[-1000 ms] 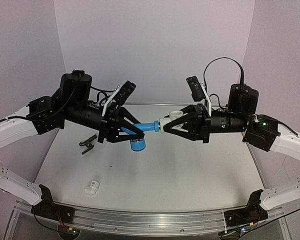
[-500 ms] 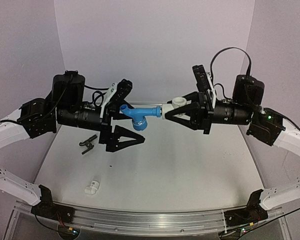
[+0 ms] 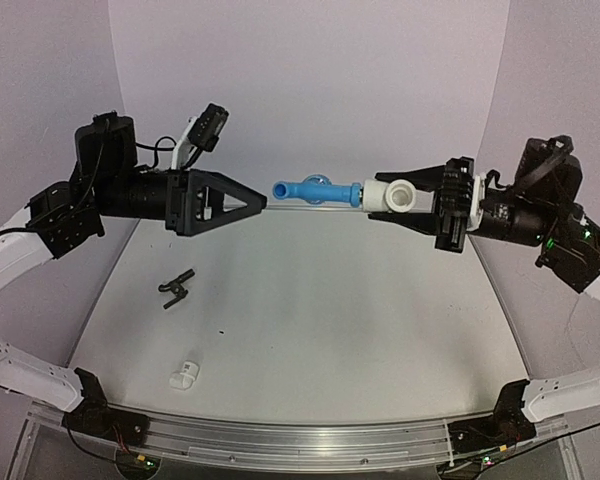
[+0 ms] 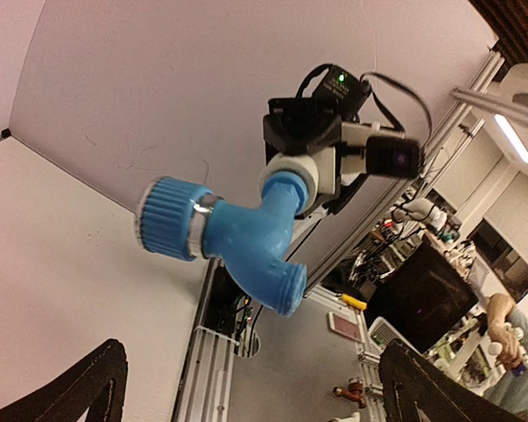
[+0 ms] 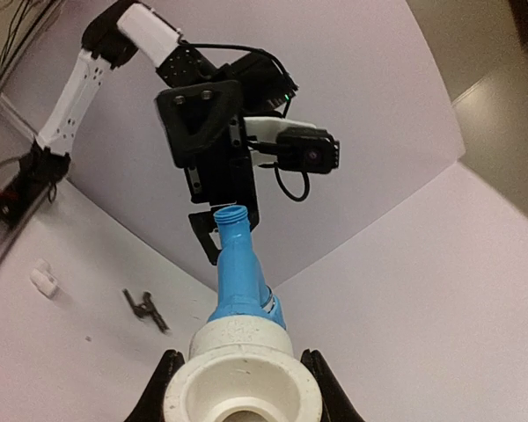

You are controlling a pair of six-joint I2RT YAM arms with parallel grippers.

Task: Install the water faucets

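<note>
Blue faucet (image 3: 310, 189) in white fitting (image 3: 388, 194), right claw (image 5: 238, 366) clamping, left claw (image 4: 251, 353) spread

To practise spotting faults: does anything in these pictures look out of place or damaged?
Nothing looks damaged or spilled. Two strays lie at the left of the table: a white fitting near the front, and a small black part farther back.

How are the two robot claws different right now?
The right gripper is shut on a white fitting with the blue faucet sticking out of it; the left gripper is open and holds nothing. The right gripper touches its load, while the left gripper sits apart from the blue faucet. Both are raised above the table, pointing at each other.
</note>
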